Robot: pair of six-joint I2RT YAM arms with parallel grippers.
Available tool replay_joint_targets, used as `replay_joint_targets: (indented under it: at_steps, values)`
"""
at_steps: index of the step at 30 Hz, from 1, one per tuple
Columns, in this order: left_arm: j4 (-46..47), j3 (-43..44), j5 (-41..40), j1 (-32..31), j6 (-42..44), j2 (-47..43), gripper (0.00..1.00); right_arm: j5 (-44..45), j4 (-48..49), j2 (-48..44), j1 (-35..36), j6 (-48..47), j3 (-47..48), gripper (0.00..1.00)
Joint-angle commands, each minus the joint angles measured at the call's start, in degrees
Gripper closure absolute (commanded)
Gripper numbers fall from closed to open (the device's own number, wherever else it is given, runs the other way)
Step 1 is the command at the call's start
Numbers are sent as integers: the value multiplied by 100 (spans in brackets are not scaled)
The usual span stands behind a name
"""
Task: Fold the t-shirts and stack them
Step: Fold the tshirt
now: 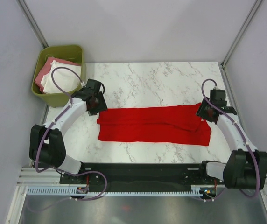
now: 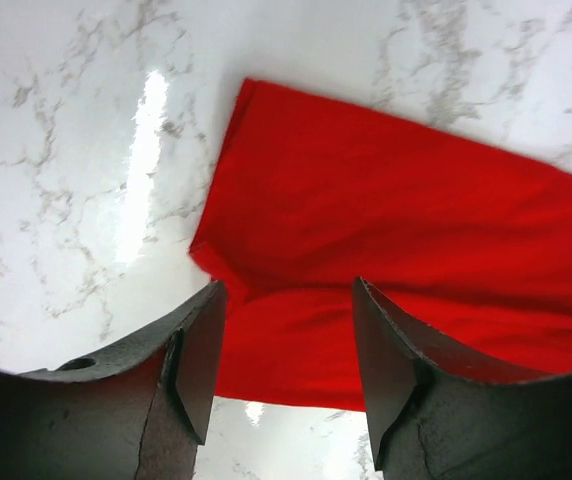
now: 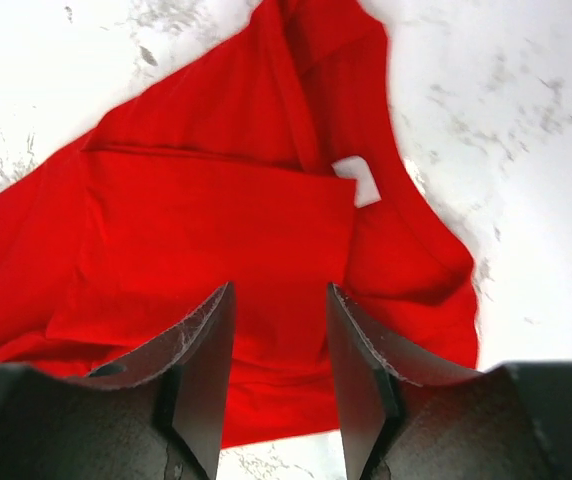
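- My left fingers (image 2: 191, 365) stand apart, empty, above the left end of the red t-shirt (image 1: 154, 123).
- My right fingers (image 3: 201, 370), also apart, hang over its collar end.
- The shirt lies folded in a long band across the marble surface (image 1: 147, 79).

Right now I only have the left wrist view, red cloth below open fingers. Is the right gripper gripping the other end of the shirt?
Observer: No. The right gripper is open over the right end of the red t-shirt, with no cloth pinched between its fingers.
Operator: Which end has the collar?
Observer: The right end. The white neck label shows there in the right wrist view.
Operator: Where are the other shirts?
Observer: A white t-shirt and a pink one lie in the olive bin at the far left.
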Motion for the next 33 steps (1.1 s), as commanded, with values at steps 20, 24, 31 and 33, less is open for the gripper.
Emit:
replay_joint_targets:
  at_steps: [20,24,31,33]
  values:
    - [223,5530,1677,-2745,-550,4231,39,-15,336,1612,-264,521,606,54]
    - [959,5857,1949,-3017,-673,4724,37,-208,521,1674,-432,618,492,55]
    - [1638,5936,2108,-3079,-964,5225,46,-393,723,1692,-528,644,369,57]
    - [1648,6137,2116,-3088,-990,5418,47,-437,749,1718,-555,653,369,57]
